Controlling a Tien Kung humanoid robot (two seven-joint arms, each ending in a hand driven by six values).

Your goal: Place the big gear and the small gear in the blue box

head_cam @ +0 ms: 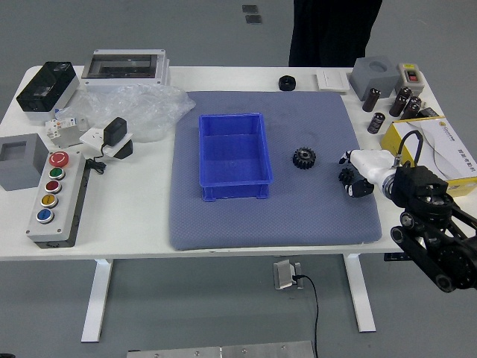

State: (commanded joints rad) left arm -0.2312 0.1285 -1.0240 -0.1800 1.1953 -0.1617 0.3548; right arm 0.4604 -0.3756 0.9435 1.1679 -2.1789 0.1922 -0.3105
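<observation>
The right hand is open and reaches in over the mat's right side, its dark fingertips apart, with the small gear between them; whether they touch it I cannot tell. The small gear lies on the blue-grey mat. To its left and slightly farther off is the big gear, flat on the same mat, and left of that stands the one blue box. That makes two gears, both outside the box.

Right of the hand sits one yellow box with a white top, its print too small to read. Beyond the hand are at least four dark cylinders, near one of two grey blocks; the other is at the counter's left edge. One black ring-like piece lies just past the mat's far edge.

On the left are one control panel with five buttons, one sheet of clear plastic, one black-topped box and one grey-framed device. At the far side stands a person in dark clothing
</observation>
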